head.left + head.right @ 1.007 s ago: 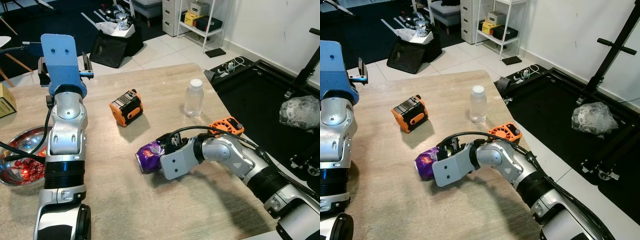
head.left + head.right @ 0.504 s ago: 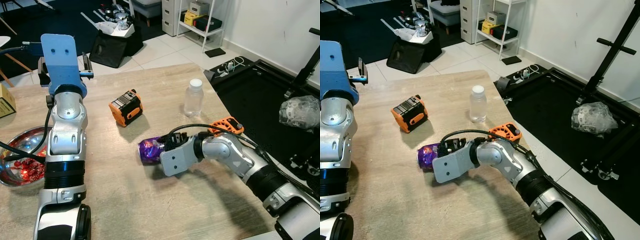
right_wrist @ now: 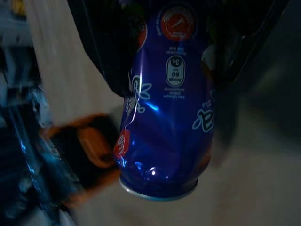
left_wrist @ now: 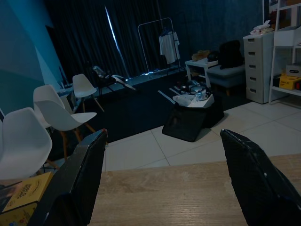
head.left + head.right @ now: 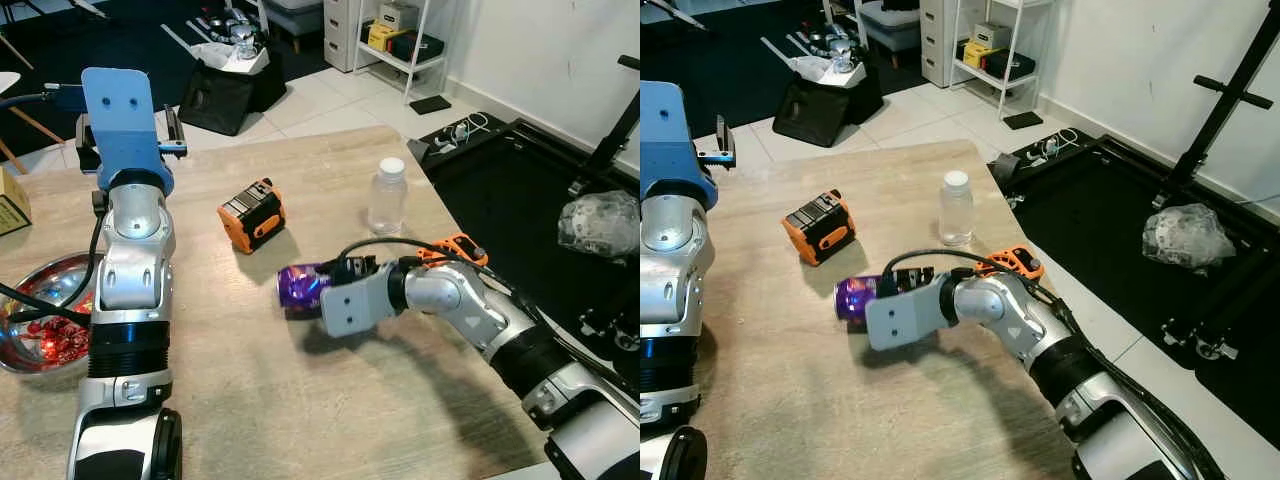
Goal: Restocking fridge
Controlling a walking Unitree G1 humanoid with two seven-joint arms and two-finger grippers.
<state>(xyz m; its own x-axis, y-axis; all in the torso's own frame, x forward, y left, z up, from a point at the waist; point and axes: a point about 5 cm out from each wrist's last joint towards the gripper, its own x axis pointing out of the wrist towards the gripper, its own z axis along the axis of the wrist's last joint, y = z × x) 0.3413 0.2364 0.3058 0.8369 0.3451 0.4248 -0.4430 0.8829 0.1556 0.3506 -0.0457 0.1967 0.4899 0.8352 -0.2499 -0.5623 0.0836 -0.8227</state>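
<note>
A bowl (image 5: 25, 290) of red bits is sitting at the table's (image 5: 250, 400) left edge, out of the way of the work. Beside it the left arm is standing raised and idle, its left gripper (image 4: 162, 183) pointing out over the table toward the room with its fingers (image 4: 75, 179) spread wide and nothing between them. Further along, an orange pack (image 5: 252, 214) is lying on the wood, and just beyond it the can (image 5: 300, 285) is held on its side just off the table near its middle. The right gripper (image 5: 335, 290), in low from the right, has closed around the can's body and is moving it; the right wrist view shows the dented blue can (image 3: 167, 117) squeezed between dark fingers, likely so it can be carried to the fridge. A bottle (image 5: 387, 195) is standing upright farther back, well apart, still waiting.
</note>
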